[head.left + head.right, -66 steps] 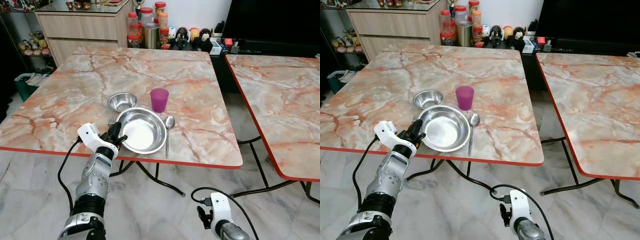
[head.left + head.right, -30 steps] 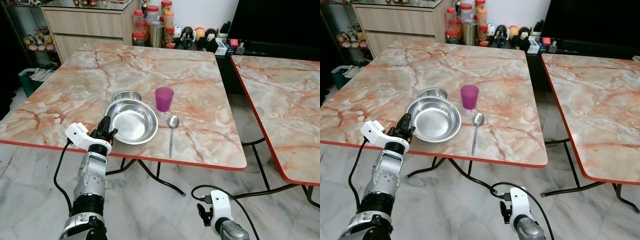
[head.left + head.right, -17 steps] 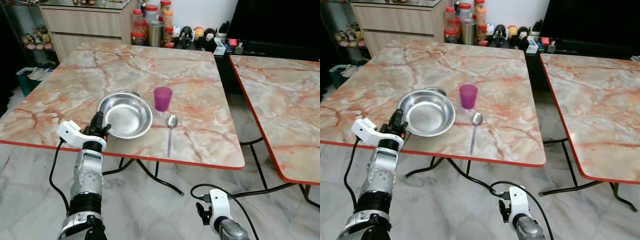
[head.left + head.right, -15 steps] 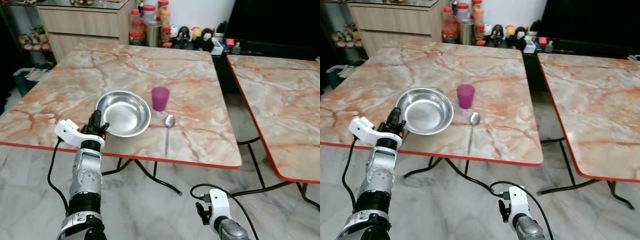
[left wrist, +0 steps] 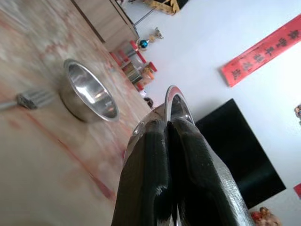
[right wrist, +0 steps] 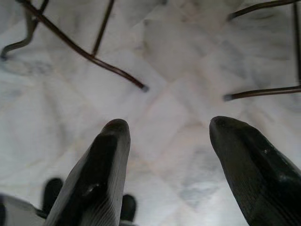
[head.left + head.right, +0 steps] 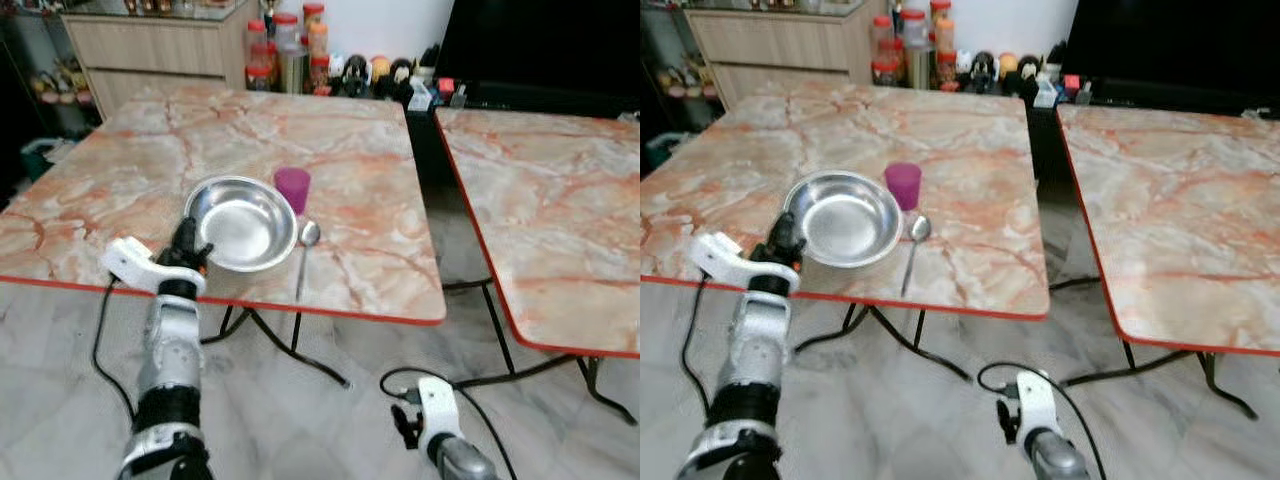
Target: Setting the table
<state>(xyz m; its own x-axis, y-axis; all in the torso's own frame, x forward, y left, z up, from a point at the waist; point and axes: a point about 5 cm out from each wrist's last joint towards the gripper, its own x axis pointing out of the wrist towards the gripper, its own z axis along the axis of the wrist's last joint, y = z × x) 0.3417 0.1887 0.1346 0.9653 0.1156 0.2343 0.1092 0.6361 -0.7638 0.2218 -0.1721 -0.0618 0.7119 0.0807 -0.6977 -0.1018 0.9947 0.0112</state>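
- Plate [image 7: 241, 222] travel was the change: over the last couple of seconds I had carried the wide steel dish from beside the spoon toward my left, and it now sat lifted off the tabletop [image 7: 360, 160], partly covering the spot where the small bowl stood.
- My left hand [image 7: 189, 248] was clamped tight on the plate's near rim, fingers [image 5: 155, 179] pressed together on the thin steel edge, at the front left of the near tabletop.
- In the left wrist view the small steel bowl [image 5: 88, 97] lay to the left of the plate on the marble with the fork [image 5: 26, 100] just beside it; both looked untouched.
- The spoon [image 7: 305, 252] lay to the right of the plate, handle toward the near edge, and the purple cup [image 7: 292, 188] stood just behind the plate's far right rim.
- My judgement: the plate was being carried away from the setting, toward the other table on the right, so it was mid-move and not yet set down.
- Contents: the plate was empty and shiny, the bowl looked empty too, and I could not tell whether the cup held anything.
- My right hand [image 6: 171, 155] hung idle low over the marble floor [image 6: 155, 70], fingers spread wide and gripping nothing.
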